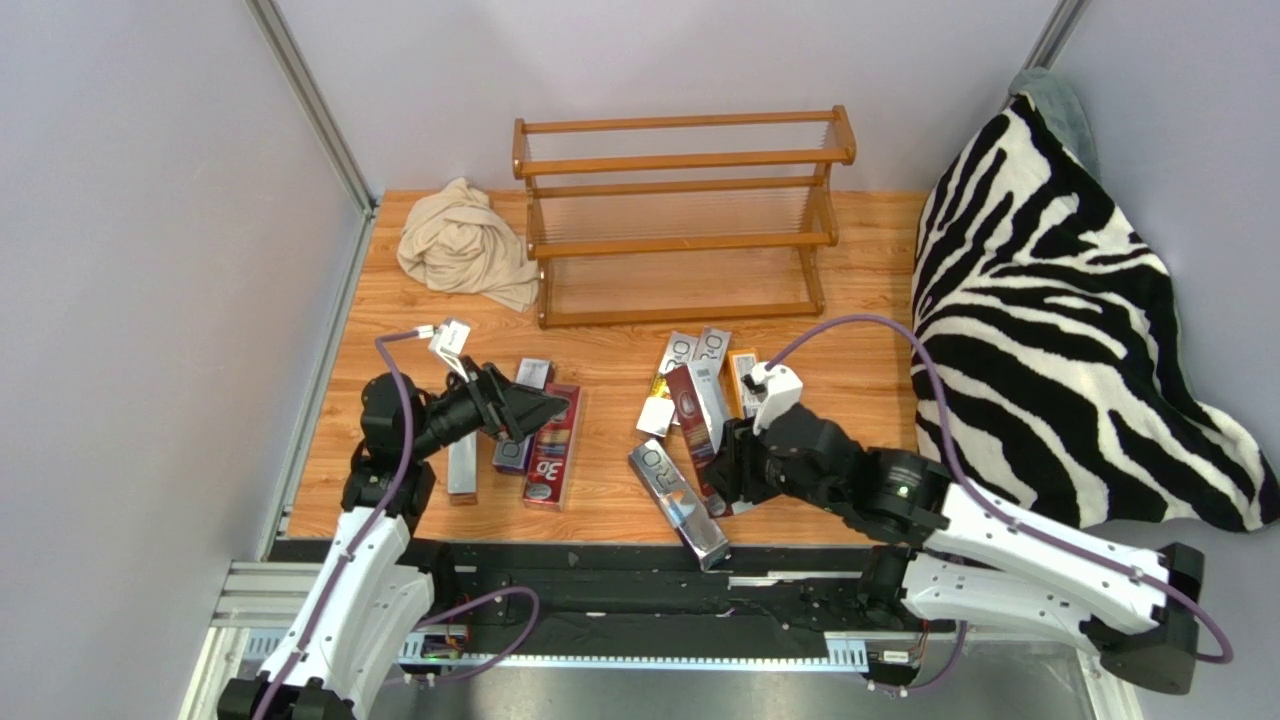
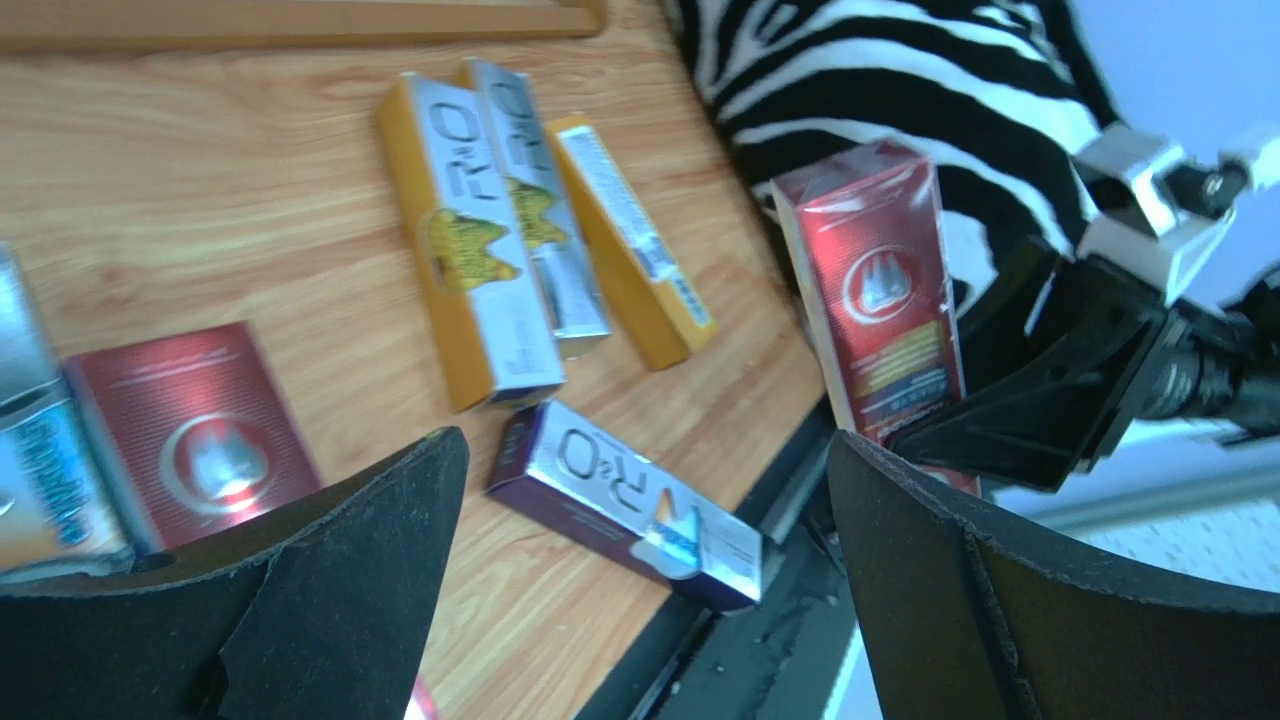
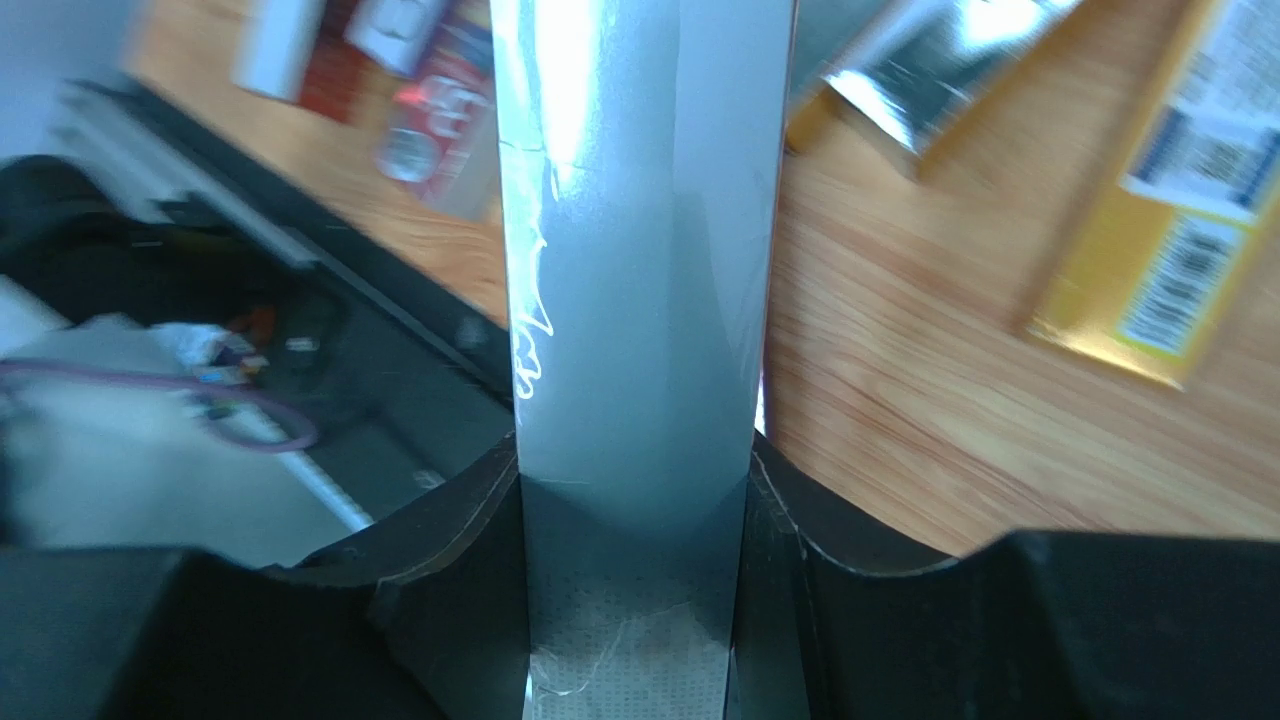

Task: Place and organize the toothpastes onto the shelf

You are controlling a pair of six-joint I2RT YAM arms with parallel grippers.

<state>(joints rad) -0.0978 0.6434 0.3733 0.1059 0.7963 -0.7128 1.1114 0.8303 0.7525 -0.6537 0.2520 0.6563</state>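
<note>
Right wrist view has my right claw [image 3: 639, 480] clamped on the two long sides of a toothpaste carton [image 2: 879, 293], which the left wrist view shows as a red one, tilted up off the counter [image 1: 857, 390]. My left claw [image 2: 646, 465] hangs wide open, holding nothing, above the red and silver cartons [image 1: 549, 450] at the left of the counter. Other toothpastes [image 1: 699, 368] lie flat mid-counter, one silver PRO carton [image 1: 679, 503] lies at the near edge, and the shelf [image 1: 676, 158] stands at the far side, apart from all of them
</note>
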